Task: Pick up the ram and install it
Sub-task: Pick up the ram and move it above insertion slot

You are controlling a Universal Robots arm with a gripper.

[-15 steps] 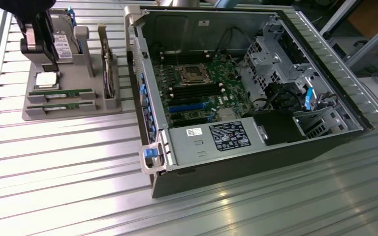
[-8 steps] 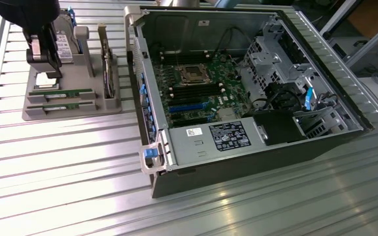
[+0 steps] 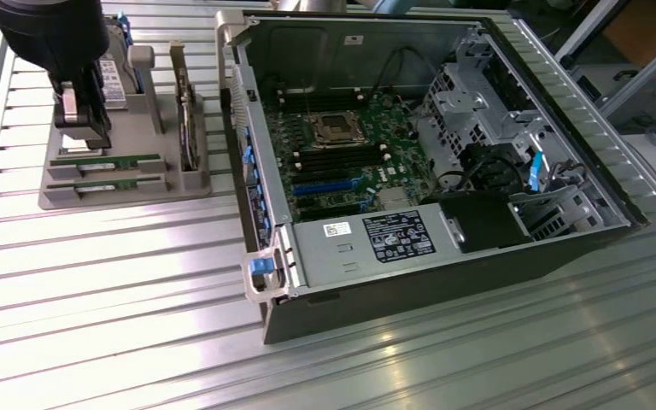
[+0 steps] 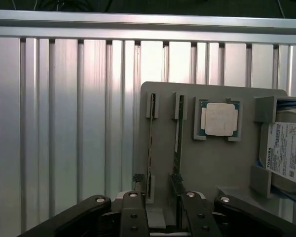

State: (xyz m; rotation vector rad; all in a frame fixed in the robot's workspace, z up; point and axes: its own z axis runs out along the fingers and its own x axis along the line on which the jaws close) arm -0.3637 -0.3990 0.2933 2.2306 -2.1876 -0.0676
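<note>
Closest to the wrist lens is the gripper (image 4: 162, 200), its fingers spread apart and gripping nothing; it hangs over the grey tray (image 4: 212, 163), where the ram (image 4: 178, 133) and its twin (image 4: 150, 133) stand on edge in slotted posts, I'd guess so a thin top edge can be pinched from above; neither stick is lifted yet; the computer case (image 3: 340, 312) lies open on its side, which leaves the motherboard (image 3: 340, 162) slots facing up for me.
</note>
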